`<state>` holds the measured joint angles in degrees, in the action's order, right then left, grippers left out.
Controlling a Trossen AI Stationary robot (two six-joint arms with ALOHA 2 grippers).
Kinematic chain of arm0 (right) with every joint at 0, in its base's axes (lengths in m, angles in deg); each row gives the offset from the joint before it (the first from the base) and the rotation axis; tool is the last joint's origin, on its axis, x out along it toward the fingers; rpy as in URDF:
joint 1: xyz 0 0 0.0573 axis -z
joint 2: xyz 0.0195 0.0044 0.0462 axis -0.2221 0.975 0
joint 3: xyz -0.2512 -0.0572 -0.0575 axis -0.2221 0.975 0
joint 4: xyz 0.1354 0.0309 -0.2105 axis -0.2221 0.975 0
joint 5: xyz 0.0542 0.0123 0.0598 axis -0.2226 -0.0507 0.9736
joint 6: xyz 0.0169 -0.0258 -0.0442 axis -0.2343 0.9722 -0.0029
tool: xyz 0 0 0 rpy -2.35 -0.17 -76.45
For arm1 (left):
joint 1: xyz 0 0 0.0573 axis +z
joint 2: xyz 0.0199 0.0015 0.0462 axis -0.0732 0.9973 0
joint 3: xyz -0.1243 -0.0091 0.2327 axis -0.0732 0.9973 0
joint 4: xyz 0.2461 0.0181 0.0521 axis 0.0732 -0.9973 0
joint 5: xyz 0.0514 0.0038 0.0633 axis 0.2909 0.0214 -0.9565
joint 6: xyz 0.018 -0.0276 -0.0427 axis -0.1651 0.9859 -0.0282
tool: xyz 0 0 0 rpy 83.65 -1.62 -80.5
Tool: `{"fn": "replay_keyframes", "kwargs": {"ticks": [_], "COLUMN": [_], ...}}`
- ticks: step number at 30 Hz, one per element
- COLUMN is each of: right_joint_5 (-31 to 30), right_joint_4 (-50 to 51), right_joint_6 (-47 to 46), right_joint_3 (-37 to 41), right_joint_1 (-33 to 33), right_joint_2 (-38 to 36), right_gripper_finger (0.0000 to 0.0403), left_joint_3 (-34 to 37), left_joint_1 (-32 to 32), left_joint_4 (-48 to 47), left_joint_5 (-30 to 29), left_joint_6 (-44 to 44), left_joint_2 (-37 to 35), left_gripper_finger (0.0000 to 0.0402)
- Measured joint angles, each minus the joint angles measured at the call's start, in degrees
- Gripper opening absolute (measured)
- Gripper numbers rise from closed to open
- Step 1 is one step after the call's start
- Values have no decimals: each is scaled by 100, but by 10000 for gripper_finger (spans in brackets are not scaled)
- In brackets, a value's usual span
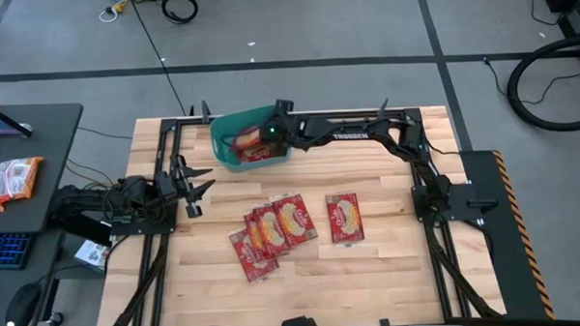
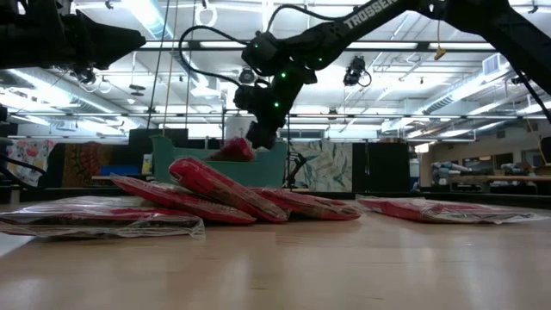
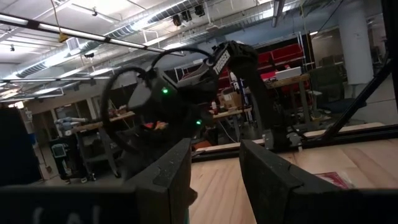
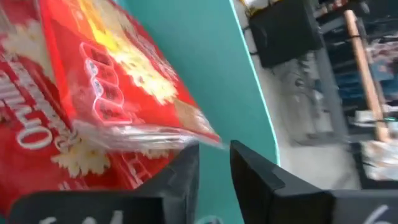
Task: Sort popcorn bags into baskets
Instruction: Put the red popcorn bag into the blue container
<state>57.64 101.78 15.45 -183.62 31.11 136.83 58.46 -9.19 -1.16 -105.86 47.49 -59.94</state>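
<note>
The teal tub (image 1: pixel 233 131) stands at the table's far edge, with red popcorn bags (image 1: pixel 246 143) inside it. My right gripper (image 4: pixel 214 163) reaches into the tub from the right, fingers a little apart, with teal showing between them. One red bag (image 4: pixel 118 68) lies tilted just past its fingertips and sticks up over the tub's rim (image 2: pixel 232 151). Several more bags (image 1: pixel 271 233) overlap in a heap mid-table, and a single one (image 1: pixel 343 217) lies flat to their right. My left gripper (image 1: pixel 196 186) waits open at the table's left side. My right gripper has the tilted bag's clear sealed edge (image 4: pixel 202 135) right at its fingertips. I cannot tell whether the fingertips touch that edge. Nothing sits in the gap between the fingers.
Orange-and-white snack packets (image 1: pixel 8 181), a keyboard and a mouse lie on the dark side desk to the left. The arms' frame rails run along the table's left and right sides. Bare wood shows along the near edge (image 1: pixel 372 286).
</note>
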Motion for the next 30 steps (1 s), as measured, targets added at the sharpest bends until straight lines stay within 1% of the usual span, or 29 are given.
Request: {"fn": "replay_keyframes", "kwargs": {"ticks": [6,7,9,12,15,24,30], "right_joint_5": [-1467,-1584,-1611,-1517,-1427,-543,279], "right_joint_4": [244,243,247,275,452,1532,2196], "right_joint_6": [337,377,411,294,-113,-2669,-4174], "right_joint_3": [-295,-374,-519,-742,-953,-1045,-1045], "right_joint_1": [-309,-352,-447,-630,-859,-1733,-2351], "right_joint_2": [-58,-58,-58,-58,-59,-61,-58], "right_gripper_finger": [115,116,116,116,116,117,129], "left_joint_3": [0,-2,-4,-4,-4,-4,-4], "left_joint_1": [0,0,0,0,0,0,0], "left_joint_4": [-2,0,-2,-12,-38,-39,-37], "left_joint_5": [-1,-2,-2,-2,-2,-4,-5], "left_joint_6": [1,0,2,2,2,0,1], "left_joint_2": [-1,-2,-1,-1,-1,-2,-2], "left_gripper_finger": [141,141,141,141,141,141,141]}}
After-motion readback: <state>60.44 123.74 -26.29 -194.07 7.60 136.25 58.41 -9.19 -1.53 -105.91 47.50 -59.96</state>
